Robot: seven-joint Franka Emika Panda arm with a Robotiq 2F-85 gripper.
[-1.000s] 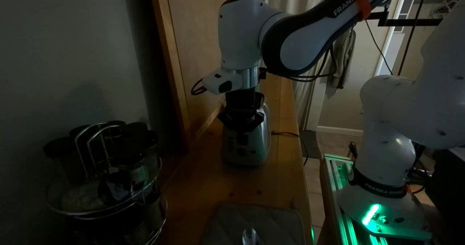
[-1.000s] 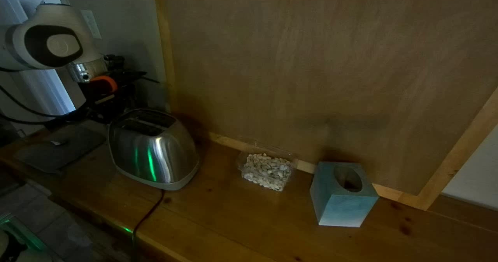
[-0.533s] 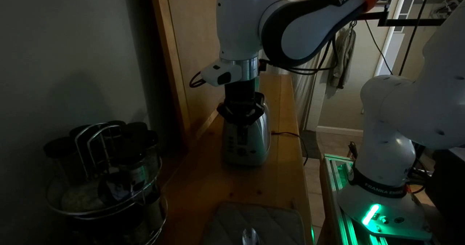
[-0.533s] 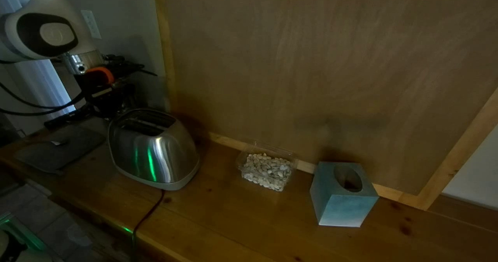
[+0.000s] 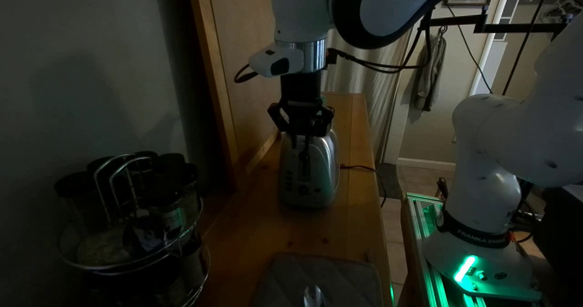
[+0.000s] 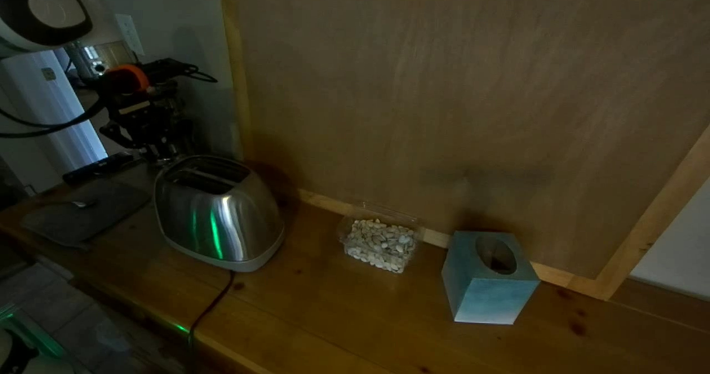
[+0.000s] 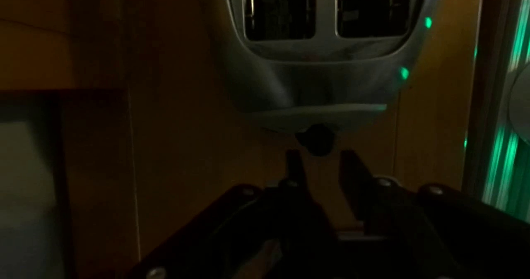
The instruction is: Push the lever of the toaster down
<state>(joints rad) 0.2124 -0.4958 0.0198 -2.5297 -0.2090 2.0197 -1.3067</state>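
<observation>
Hanging over the brown wooden counter (image 6: 344, 329), my black two-fingered end effector (image 7: 321, 152) stands slightly ajar, its fingers (image 7: 356, 179) parted by a narrow gap, gripping nothing. Just past the fingertips in the wrist view I see the small dark rounded lever (image 7: 318, 140), jutting from the narrow end face of the shiny silver metal toaster (image 6: 222, 224); I cannot tell whether fingertips and lever touch. The toaster sits upright between the counter's floor-side edge, where its thin dark cord (image 6: 214, 304) drops over, and the back edge, along which a tan wooden panel (image 6: 421, 96) rises. On the lever's side, a grey quilted mat (image 5: 346, 279) with a shiny metal spoon (image 5: 314, 296) lies beside the floor-side edge. A pale blue box (image 6: 488, 302) stands at the back edge.
</observation>
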